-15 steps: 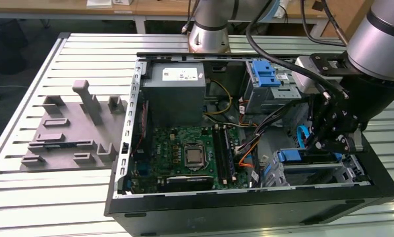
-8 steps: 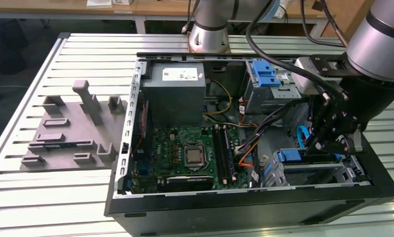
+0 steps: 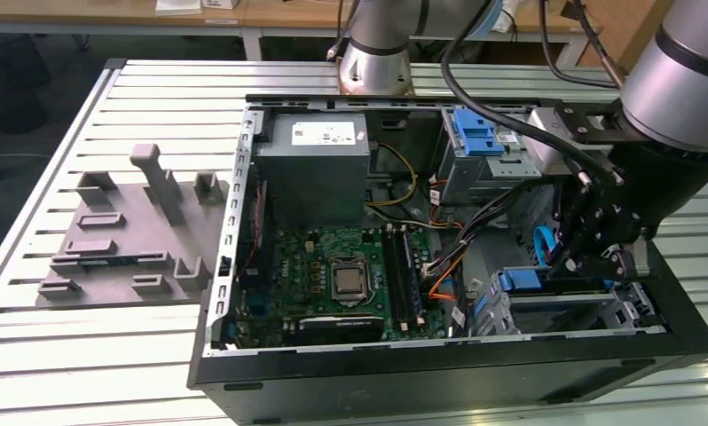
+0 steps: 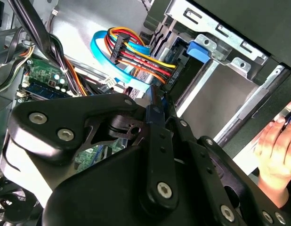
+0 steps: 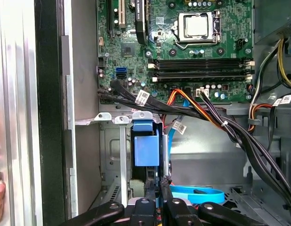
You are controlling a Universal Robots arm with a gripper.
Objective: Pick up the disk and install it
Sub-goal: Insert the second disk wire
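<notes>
The disk (image 4: 155, 112) shows edge-on as a thin blue-framed slab pinched between my fingers. My gripper (image 4: 157, 100) is shut on it and points at the dark mouth of the drive bay (image 4: 183, 77), just under a blue tab (image 4: 199, 49). In the first wrist view the gripper (image 5: 160, 188) sits right below that blue tab (image 5: 146, 148) at the bay opening. In the exterior view the gripper (image 3: 593, 262) hangs low inside the open computer case (image 3: 449, 373), at its near corner on the exterior view's right, beside the blue tab (image 3: 520, 280). Most of the disk is hidden by the drive bay.
Bundled cables (image 5: 206, 113) cross just beyond the bay, with a blue ribbon cable (image 4: 112, 61) nearby. The motherboard (image 3: 342, 275) and a grey box (image 3: 318, 146) fill the case's other half. A bare blue bracket (image 3: 473, 133) sits in the upper cage. A person's hand (image 4: 277, 150) rests outside the case.
</notes>
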